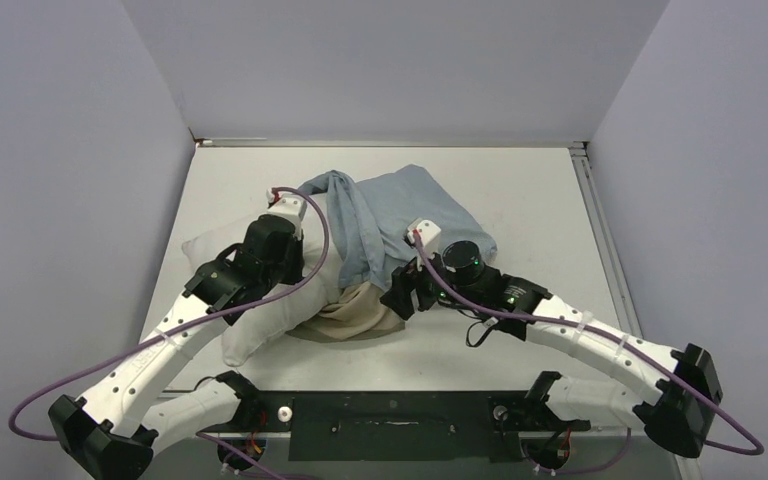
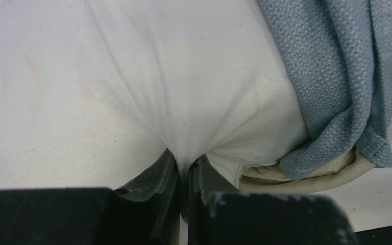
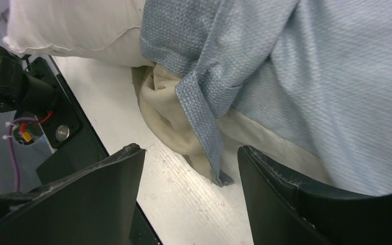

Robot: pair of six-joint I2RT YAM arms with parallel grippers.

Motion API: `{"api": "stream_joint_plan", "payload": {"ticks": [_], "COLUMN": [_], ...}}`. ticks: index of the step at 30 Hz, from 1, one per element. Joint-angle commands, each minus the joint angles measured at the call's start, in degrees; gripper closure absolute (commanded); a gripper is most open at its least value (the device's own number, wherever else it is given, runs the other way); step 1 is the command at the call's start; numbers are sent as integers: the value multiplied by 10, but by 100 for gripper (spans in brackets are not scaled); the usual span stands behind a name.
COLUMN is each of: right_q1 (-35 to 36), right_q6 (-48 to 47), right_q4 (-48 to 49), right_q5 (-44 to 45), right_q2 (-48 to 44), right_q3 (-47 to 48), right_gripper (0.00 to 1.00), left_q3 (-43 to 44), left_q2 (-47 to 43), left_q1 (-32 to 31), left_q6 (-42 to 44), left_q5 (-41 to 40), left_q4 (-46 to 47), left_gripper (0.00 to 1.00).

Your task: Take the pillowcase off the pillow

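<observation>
The left gripper (image 2: 184,166) is clamped tight on a pinch of the pillow (image 2: 132,76), and the white cloth puckers into its jaws. The right gripper (image 3: 189,153) has its jaws apart and grips nothing — a folded blue hem of the pillowcase (image 3: 204,97), tan lining beneath, lies between them. The pillowcase covers the pillow's far right part mid-table (image 1: 530,190) — the near left end lies bare.
</observation>
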Motion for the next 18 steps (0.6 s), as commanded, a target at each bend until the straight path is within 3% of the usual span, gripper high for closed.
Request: {"api": "stream_joint_plan", "payload": {"ticks": [1, 6, 9, 11, 16, 18], "right_q1": [15, 28, 28, 27, 14, -8], "right_q6": [4, -8, -18, -24, -40, -49], "right_q4": [100, 138, 143, 140, 80, 46], "right_q5": [0, 15, 31, 32, 56, 73], "right_q2": [53, 116, 153, 172, 177, 160], "right_q3": [-19, -12, -4, 2, 27, 37], "right_gripper": [31, 31, 37, 48, 91, 95], "left_q3": [53, 51, 48, 49, 61, 69], "left_q2": [-1, -3, -9, -13, -24, -30], "left_q1": [0, 0, 0, 1, 1, 2], "left_q6": [-8, -11, -12, -11, 2, 10], "left_q5": [33, 39, 39, 33, -6, -24], "left_q4": [87, 86, 85, 80, 55, 41], "left_gripper": [100, 100, 100, 100, 100, 100]}}
